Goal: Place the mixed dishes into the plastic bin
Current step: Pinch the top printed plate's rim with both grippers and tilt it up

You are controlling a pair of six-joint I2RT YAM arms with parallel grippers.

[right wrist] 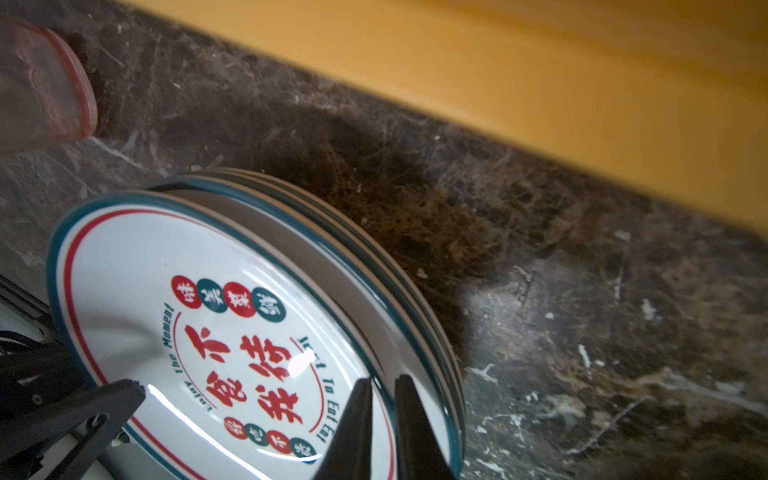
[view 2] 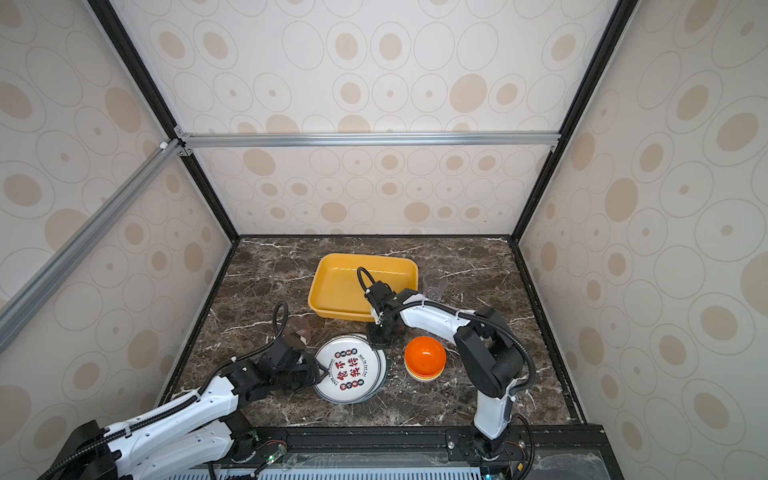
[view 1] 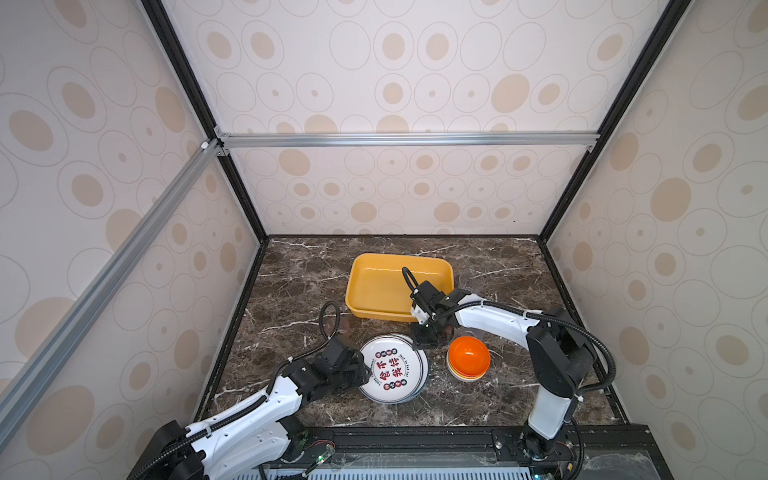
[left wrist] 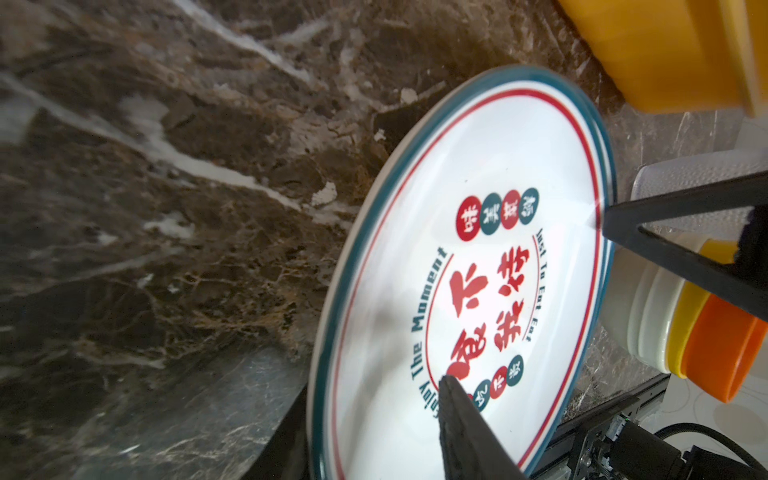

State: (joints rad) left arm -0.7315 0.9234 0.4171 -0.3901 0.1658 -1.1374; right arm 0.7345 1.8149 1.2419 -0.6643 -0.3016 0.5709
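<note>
My right gripper (right wrist: 384,384) has its fingers nearly together astride the rim of the top plate (view 1: 392,368), on the side facing the plastic bin (view 1: 376,291). My left gripper (view 1: 360,373) is at the opposite rim. One of its fingers lies over the printed face and the other shows just outside the rim, but I cannot tell whether it grips. The plate rides tilted on the stack of plates (right wrist: 365,245) near the middle of the tabletop's (view 1: 299,291) front edge, and the bin stands just behind it. The glazed rim looks slippery, so I should pinch deep and raise both sides evenly. I must clear the bin's near wall before carrying the plate back, and swing wide of the bowls (view 1: 468,355) beside the stack.
</note>
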